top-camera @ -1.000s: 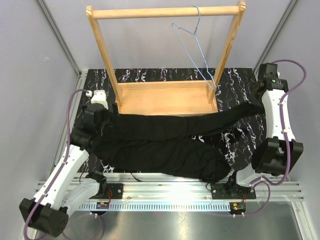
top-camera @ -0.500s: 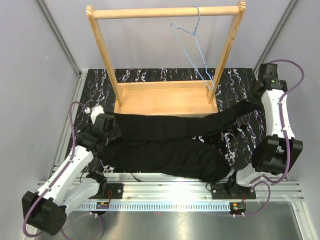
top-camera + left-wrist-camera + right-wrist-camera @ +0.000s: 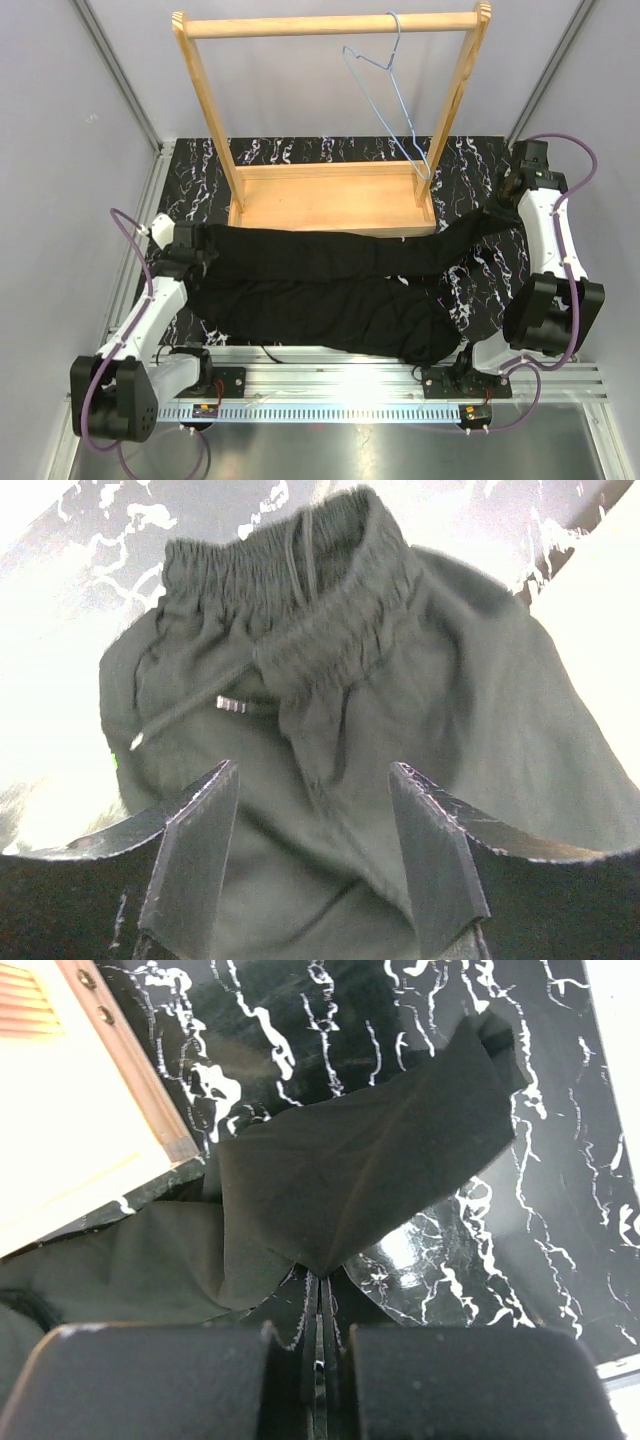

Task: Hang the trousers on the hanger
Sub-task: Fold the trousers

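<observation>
The black trousers point(image 3: 330, 285) lie spread across the dark marbled table, waistband at the left and legs to the right. My left gripper point(image 3: 193, 250) is at the waistband. In the left wrist view its jaws point(image 3: 314, 770) stand apart over a fold of the trousers point(image 3: 330, 630), just below the elastic band and drawstring. My right gripper point(image 3: 500, 207) is shut on the end of one leg; in its wrist view point(image 3: 322, 1280) the trousers point(image 3: 360, 1170) rise in a pinched peak from the jaws. The light-blue hanger point(image 3: 392, 100) hangs tilted from the rack's top bar.
The wooden rack point(image 3: 330, 198) stands at the back of the table, its base just behind the trousers; a corner of the rack point(image 3: 70, 1120) shows in the right wrist view. Grey walls close in on both sides. A metal rail runs along the near edge.
My left gripper has swung left and down onto the waistband, its jaws narrowing. My right gripper has shifted slightly towards the middle with the leg end in it.
</observation>
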`<action>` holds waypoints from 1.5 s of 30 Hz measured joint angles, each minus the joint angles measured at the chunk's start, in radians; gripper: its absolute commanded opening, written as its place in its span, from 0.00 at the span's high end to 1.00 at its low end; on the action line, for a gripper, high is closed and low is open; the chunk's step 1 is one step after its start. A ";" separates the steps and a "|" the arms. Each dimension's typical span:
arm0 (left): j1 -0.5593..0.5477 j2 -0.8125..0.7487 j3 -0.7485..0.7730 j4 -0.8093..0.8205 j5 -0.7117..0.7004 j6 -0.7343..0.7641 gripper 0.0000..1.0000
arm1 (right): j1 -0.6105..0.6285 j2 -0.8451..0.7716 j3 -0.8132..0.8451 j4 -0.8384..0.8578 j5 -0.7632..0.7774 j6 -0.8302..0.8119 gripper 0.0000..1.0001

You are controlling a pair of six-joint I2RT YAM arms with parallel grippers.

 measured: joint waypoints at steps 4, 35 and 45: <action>0.082 0.092 0.000 0.082 0.053 0.000 0.36 | 0.000 -0.009 0.000 0.006 -0.012 0.000 0.99; 0.165 -0.086 0.064 0.081 0.137 0.019 1.00 | 0.000 -0.145 -0.034 0.006 0.027 -0.001 1.00; 0.179 -0.355 0.117 -0.100 0.140 0.094 1.00 | 0.000 -0.309 -0.073 -0.062 0.102 0.011 1.00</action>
